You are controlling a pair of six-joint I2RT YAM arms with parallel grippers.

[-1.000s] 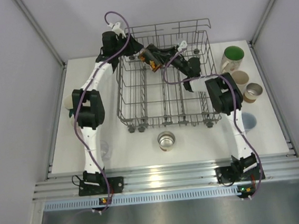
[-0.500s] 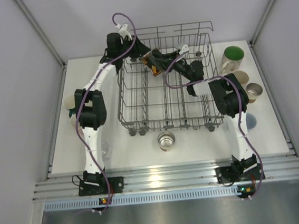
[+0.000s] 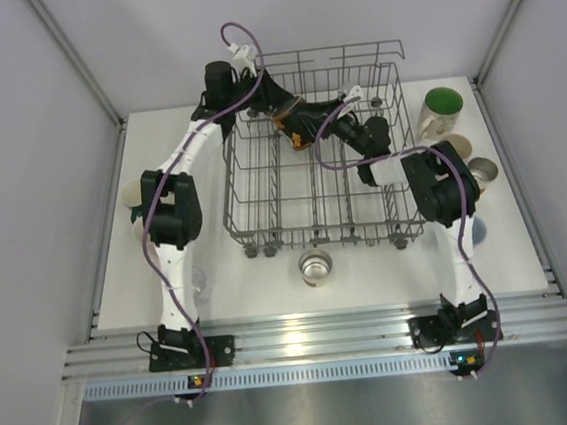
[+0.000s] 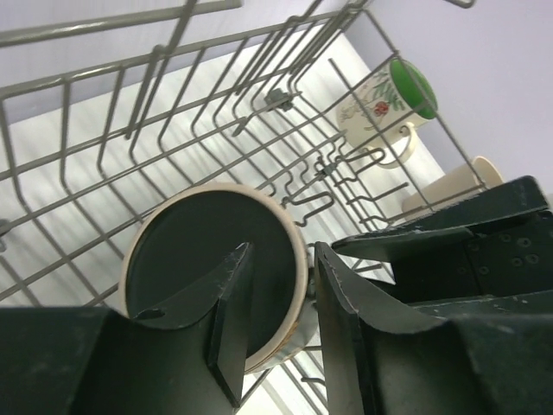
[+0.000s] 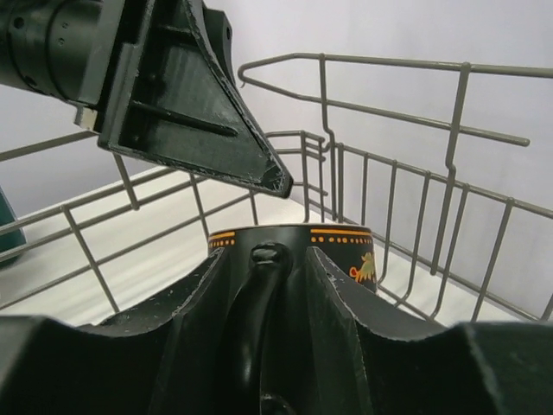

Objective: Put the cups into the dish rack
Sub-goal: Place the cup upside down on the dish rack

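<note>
A black mug (image 5: pixel 346 246) with orange dots and a dark, cream-rimmed round face (image 4: pixel 190 251) sits at the back of the grey wire dish rack (image 3: pixel 251 190). My right gripper (image 5: pixel 268 252) is open, its fingers on either side of the mug's handle (image 5: pixel 259 294) with narrow gaps. My left gripper (image 4: pixel 282 251) is part open, its fingers on either side of the rim of the mug's round face. From above the two grippers meet at the rack's back, left gripper (image 3: pixel 273 100), right gripper (image 3: pixel 308 128). Other cups stand outside the rack.
Right of the rack stand a flowered mug with a green inside (image 3: pixel 441 109), a cream cup (image 3: pixel 455 146) and a brown-banded cup (image 3: pixel 480 170). A steel cup (image 3: pixel 315 266) is in front of the rack. A clear cup (image 3: pixel 198 279) is near the left arm.
My right jaws have opened off the mug's handle. Both grippers and the mug have shifted a little to the right at the back of the rack.
</note>
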